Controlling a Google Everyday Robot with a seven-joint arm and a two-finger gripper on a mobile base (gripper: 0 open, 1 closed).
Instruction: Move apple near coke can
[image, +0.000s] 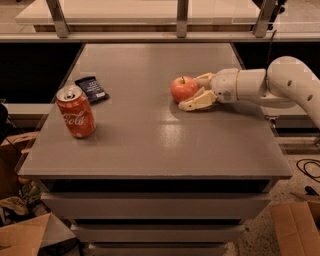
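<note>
The red-orange apple (183, 88) sits on the grey table (150, 145), right of centre. My gripper (190, 93) reaches in from the right on a white arm. Its two cream fingers (198, 102) lie on either side of the apple and close against it, with the apple still resting on the table. The red coke can (75, 111) stands upright near the table's left edge, well apart from the apple.
A flat dark-blue snack packet (91, 88) lies just behind the can. A rail with metal posts (182, 15) runs along the table's far edge. Cardboard boxes (295, 225) and clutter sit on the floor at both sides.
</note>
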